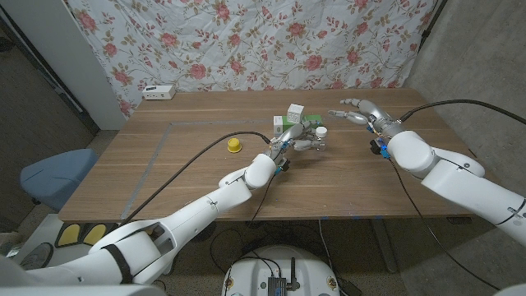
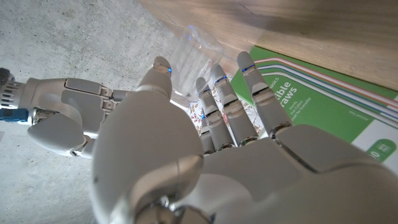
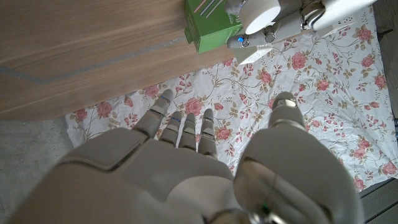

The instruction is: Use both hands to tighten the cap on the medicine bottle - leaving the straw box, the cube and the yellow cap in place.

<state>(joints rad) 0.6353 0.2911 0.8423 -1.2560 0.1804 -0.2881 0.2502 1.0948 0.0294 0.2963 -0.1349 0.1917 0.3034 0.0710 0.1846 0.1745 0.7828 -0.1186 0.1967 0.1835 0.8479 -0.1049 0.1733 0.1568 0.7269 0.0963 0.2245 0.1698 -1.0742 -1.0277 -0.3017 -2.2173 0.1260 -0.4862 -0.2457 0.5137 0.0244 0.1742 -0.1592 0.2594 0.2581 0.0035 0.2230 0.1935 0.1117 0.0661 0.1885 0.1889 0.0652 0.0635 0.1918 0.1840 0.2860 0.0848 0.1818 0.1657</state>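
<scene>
My left hand [image 1: 301,142] grips the clear medicine bottle [image 2: 194,55] near the table's middle, thumb on one side and fingers on the other. The bottle's white cap [image 1: 322,131] points up. My right hand [image 1: 358,112] hovers open a short way to the right of the cap, fingers spread, touching nothing. In the right wrist view the cap [image 3: 261,14] shows end-on beyond my right hand [image 3: 186,180]. The green straw box [image 1: 287,126] lies just behind my left hand, with a pale cube [image 1: 296,110] on top of it. The yellow cap [image 1: 234,145] sits to the left.
A white power strip [image 1: 158,92] lies at the table's back left corner. A floral cloth [image 1: 246,41] hangs behind the table. A cable [image 1: 197,160] runs along my left arm over the table, and a blue seat [image 1: 49,174] stands off the left edge.
</scene>
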